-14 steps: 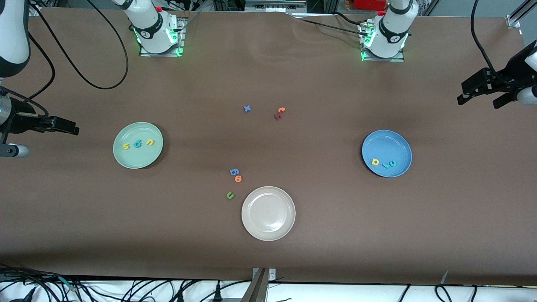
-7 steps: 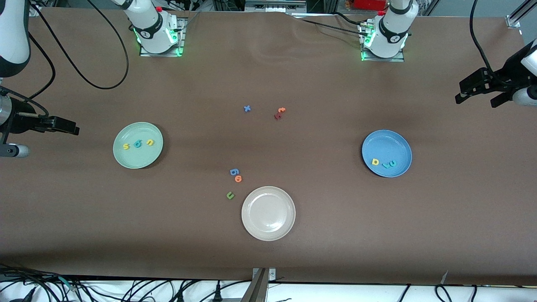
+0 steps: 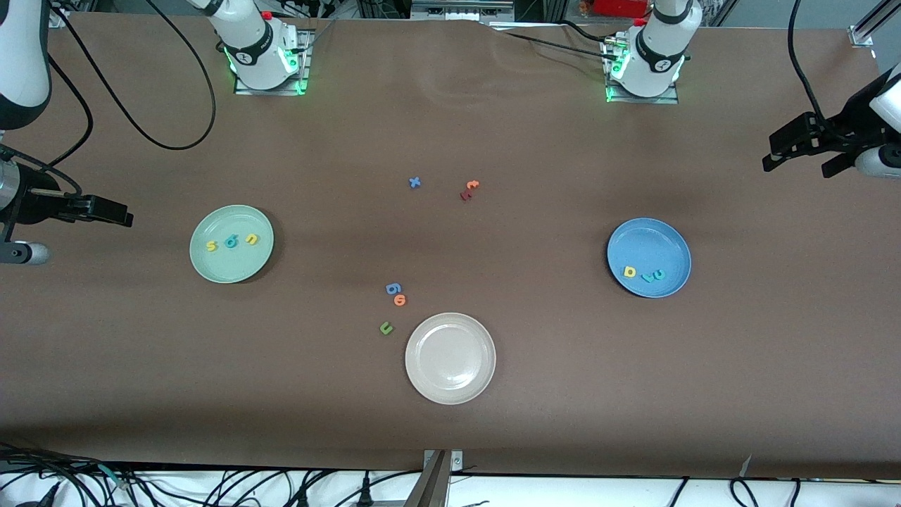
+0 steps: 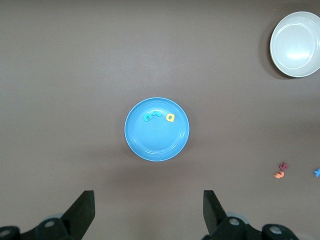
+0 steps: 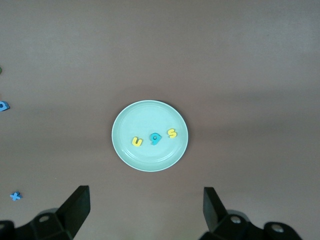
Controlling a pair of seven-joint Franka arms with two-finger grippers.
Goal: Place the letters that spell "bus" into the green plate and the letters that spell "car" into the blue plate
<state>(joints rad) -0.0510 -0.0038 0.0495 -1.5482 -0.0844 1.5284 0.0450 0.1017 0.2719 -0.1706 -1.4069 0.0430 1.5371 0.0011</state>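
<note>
**Pincers pulled back, both words already on their plates**

Left pincer [image 3: 801, 153] hangs above the left arm's end of the surface [image 3: 450, 141], its fingers apart and holding nothing. Over the last second it has hardly moved. The right pincer [image 3: 105, 210] waits over the right arm's end, also apart and empty, and it has not moved.

The yellow s [image 3: 210, 246], the teal b [image 3: 230, 243] and the yellow u [image 3: 250, 239] lie in a row in the green plate [image 3: 231, 267]. The yellow a [image 3: 629, 272], the teal r [image 3: 647, 277] and the teal c [image 3: 659, 274] lie close together in the blue plate, on the part nearer to the front camera.

Nothing on the surface has shifted. The beige-white plate [image 3: 450, 384] is empty, and the spare letters lie around the middle: a blue x [image 3: 414, 182], an orange and a dark red pair [image 3: 468, 190], a blue 6 [image 3: 393, 288], an orange o [image 3: 400, 301] and a green u [image 3: 386, 327].

I judge that the task is finished and the left arm is almost still.
</note>
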